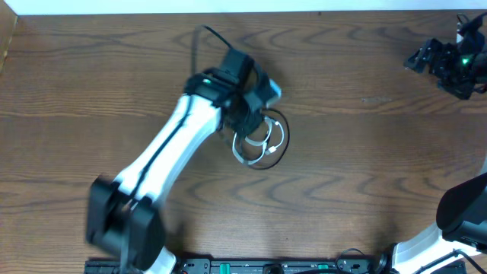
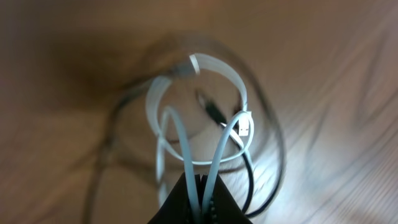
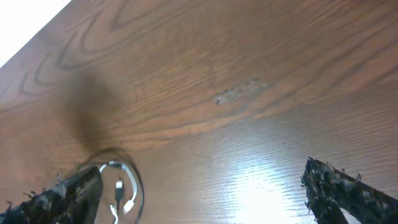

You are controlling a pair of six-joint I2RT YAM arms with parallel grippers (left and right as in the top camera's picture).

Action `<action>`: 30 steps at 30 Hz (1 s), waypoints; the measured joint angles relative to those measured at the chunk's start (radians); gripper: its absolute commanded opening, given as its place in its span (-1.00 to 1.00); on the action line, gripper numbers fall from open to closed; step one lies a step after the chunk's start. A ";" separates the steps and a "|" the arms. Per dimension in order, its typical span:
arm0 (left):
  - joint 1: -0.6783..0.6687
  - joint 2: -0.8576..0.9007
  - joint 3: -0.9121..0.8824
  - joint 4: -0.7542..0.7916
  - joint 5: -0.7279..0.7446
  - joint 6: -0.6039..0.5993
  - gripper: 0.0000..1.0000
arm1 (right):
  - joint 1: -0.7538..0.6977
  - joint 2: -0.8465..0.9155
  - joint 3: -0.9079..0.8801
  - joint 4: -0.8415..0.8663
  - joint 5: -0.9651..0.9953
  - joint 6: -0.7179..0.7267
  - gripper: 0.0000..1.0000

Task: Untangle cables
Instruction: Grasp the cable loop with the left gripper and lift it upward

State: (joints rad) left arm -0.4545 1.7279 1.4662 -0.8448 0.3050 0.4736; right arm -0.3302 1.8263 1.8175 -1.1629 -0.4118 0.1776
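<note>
The cables [image 1: 262, 143] lie as a small tangle of white and black loops mid-table. My left gripper [image 1: 248, 125] is right over them and, in the left wrist view, my left gripper [image 2: 202, 186] is shut on two strands of the white cable [image 2: 211, 65]. A white plug [image 2: 244, 126] and a black plug [image 2: 211, 109] rest inside the loops, and the black cable [image 2: 273, 155] curls round the outside. My right gripper [image 1: 417, 59] hangs at the far right back, well away. Seen from its wrist, the right gripper [image 3: 199, 183] is open and holds nothing, with the cables [image 3: 124, 186] far off.
The left arm [image 1: 163, 160] slants across the table from the front left. A thicker black arm cable [image 1: 209, 34] arcs behind the left wrist. The right arm's base [image 1: 456, 221] sits at the front right. The wooden table [image 1: 365, 152] ends at a white back edge.
</note>
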 measured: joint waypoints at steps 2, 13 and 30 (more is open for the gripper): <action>0.000 -0.092 0.033 0.035 0.008 -0.088 -0.85 | 0.016 0.000 0.000 0.000 0.000 0.000 0.99; 0.000 -0.475 0.071 0.288 0.060 -0.537 -0.85 | 0.114 0.000 0.000 -0.010 -0.003 -0.009 0.99; 0.000 -0.499 0.067 0.597 0.054 -0.969 -0.85 | 0.269 0.000 0.000 -0.007 -0.494 -0.348 0.98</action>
State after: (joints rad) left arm -0.4541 1.2289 1.5333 -0.2478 0.3588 -0.4953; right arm -0.0616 1.8263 1.8175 -1.1702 -0.9062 -0.1699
